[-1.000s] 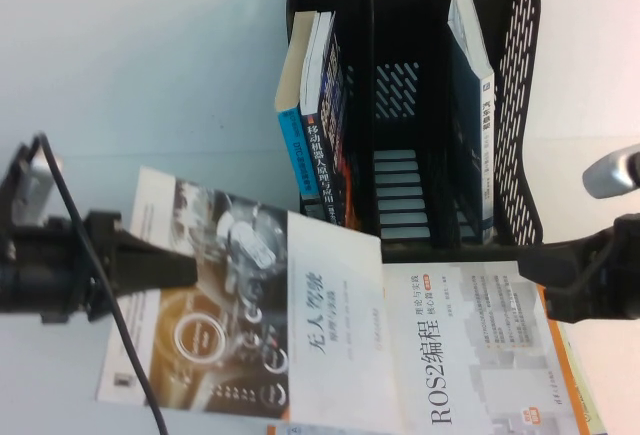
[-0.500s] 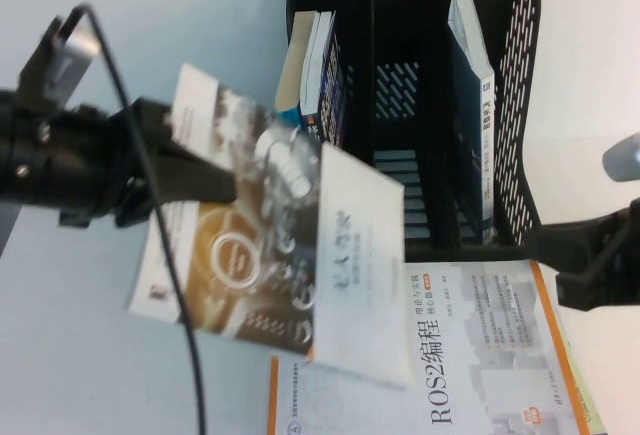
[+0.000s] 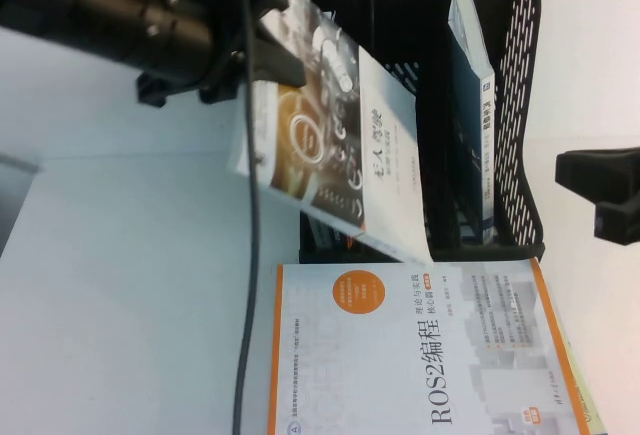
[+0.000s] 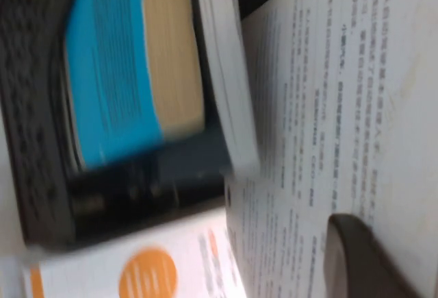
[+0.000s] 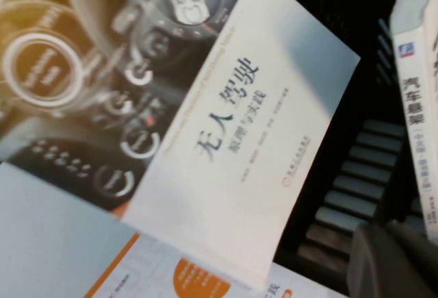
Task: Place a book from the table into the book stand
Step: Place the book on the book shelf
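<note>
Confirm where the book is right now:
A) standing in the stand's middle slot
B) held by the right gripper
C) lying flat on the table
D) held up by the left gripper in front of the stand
D: the left gripper clamps the book by its edge, tilted in the air before the stand and above the ROS2 book; the right gripper waits at the right, off the book.
</note>
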